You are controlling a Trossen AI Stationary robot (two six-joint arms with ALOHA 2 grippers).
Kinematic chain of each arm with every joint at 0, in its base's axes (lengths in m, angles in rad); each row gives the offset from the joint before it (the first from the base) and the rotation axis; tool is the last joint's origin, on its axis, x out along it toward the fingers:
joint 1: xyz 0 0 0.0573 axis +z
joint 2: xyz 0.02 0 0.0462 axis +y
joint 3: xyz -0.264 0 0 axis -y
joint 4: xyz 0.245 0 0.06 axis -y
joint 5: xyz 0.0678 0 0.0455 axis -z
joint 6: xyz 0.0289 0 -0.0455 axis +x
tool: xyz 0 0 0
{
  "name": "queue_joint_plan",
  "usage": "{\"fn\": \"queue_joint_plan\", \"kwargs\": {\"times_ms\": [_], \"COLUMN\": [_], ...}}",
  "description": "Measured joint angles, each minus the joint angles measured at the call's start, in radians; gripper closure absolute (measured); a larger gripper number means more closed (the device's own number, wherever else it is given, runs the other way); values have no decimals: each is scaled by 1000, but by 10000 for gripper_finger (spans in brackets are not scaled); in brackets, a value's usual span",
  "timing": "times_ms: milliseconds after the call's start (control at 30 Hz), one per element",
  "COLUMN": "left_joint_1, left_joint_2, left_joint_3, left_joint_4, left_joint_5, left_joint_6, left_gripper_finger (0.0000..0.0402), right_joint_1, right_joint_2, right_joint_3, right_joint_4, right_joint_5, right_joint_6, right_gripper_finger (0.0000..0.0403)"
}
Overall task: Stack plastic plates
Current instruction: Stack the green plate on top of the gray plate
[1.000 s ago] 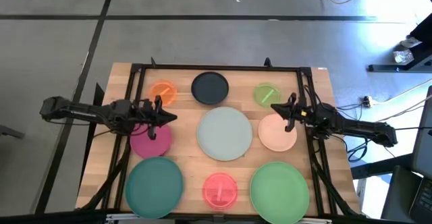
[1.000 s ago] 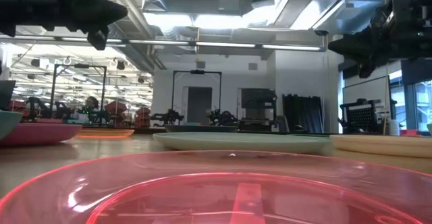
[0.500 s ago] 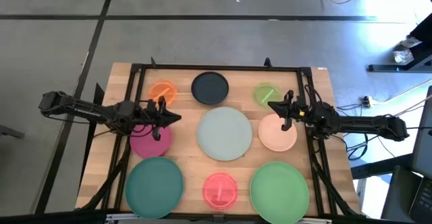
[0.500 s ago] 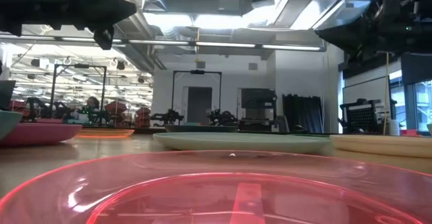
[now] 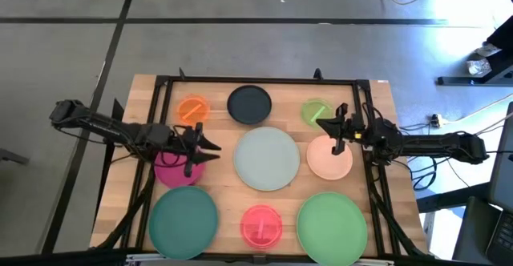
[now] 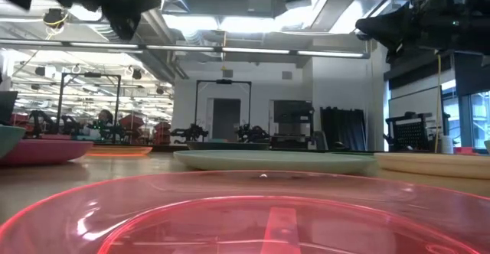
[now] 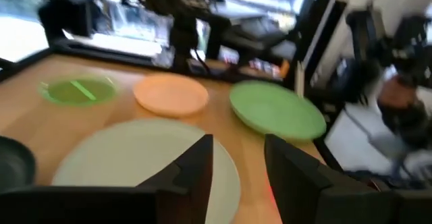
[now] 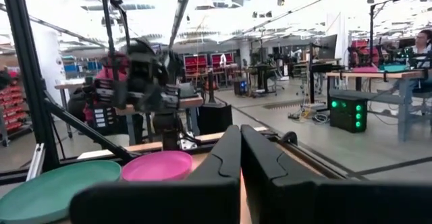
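Above the magenta plate (image 5: 178,168), the left gripper (image 5: 210,147) hung with its fingers parted. Over the peach plate (image 5: 329,159), the right gripper (image 5: 326,126) was pressed shut, holding nothing.

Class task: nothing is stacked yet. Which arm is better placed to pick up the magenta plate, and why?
Left. The left gripper hangs open right above the magenta plate, while the right gripper sits across the table above the peach plate.
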Motion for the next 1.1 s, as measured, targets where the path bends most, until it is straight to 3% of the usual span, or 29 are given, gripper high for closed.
{"fn": "queue_joint_plan", "kwargs": {"times_ms": [567, 733, 1100], "left_joint_1": [-251, -280, -299], "left_joint_2": [479, 582, 722], "left_joint_3": [541, 602, 599], "left_joint_4": [-782, -930, -972], "left_joint_5": [-46, -34, 43], "left_joint_6": [-136, -153, -102], "left_gripper_finger": [278, 278, 278], "right_joint_1": [0, 0, 0], "right_joint_2": [0, 0, 0], "right_joint_3": [0, 0, 1], "right_joint_4": [0, 0, -26], "right_joint_5": [-45, -45, -44], "right_joint_6": [5, 1, -2], "right_gripper_finger": [402, 402, 402]}}
